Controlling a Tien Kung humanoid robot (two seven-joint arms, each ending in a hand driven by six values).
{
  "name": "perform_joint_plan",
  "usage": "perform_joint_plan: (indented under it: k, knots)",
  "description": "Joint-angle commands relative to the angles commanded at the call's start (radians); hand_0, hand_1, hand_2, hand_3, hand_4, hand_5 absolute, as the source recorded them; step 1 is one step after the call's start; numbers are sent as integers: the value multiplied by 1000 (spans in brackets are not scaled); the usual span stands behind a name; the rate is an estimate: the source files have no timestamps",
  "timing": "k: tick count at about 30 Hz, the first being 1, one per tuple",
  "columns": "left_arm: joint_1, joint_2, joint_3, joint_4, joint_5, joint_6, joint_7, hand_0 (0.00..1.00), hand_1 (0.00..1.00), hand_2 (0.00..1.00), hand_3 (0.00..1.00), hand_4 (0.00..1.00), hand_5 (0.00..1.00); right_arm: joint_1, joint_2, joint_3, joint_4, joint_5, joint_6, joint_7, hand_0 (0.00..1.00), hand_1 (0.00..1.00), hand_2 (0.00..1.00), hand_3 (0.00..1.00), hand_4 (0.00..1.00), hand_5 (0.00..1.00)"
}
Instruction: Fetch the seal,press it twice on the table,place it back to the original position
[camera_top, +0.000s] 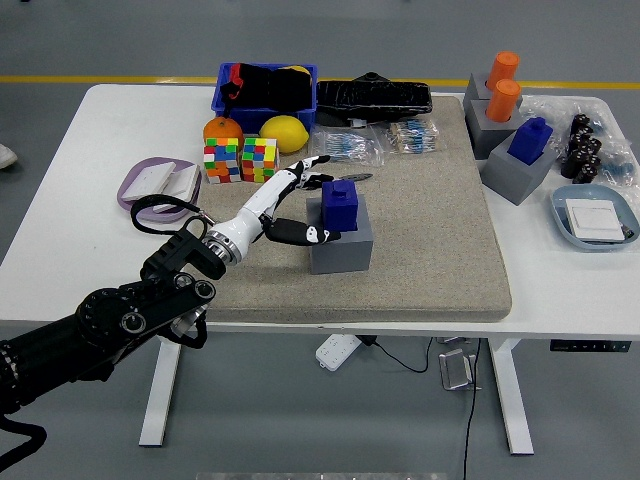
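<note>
Left hand (300, 205) open, fingers spread either side of blue seal (340, 204), not yet closed on it. Seal sat upright in grey holder (341, 243) on beige mat (430, 240). Risk: thumb low against holder, uneven pinch could tip seal or drag holder.

High head view, facing down over table (60, 170).
</note>
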Motion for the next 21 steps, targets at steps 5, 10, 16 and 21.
perform_joint_plan:
  k: [5, 10, 16, 21]
  knots:
    - [-1, -6, -3, 3, -5, 3, -1, 960, 798, 793, 964, 959, 2, 2, 1, -1, 0, 1, -1, 0, 871, 741, 717, 732, 830, 517]
    - [-3, -11, -2, 10, -12, 4, 1, 959, 780, 781, 963, 954, 2, 1, 1, -1, 1, 2, -1, 0, 871, 741, 717, 733, 831, 518]
    - [-5, -16, -2, 16, -19, 7, 0, 955, 758, 755, 957, 949, 2, 2, 0, 1, 1, 1, -1, 0, 871, 741, 718, 733, 831, 517]
    - [-6, -27, -6, 21, -26, 7, -1, 955, 758, 755, 957, 949, 2, 3, 0, 1, 1, 3, -1, 1, 871, 741, 718, 733, 831, 517]
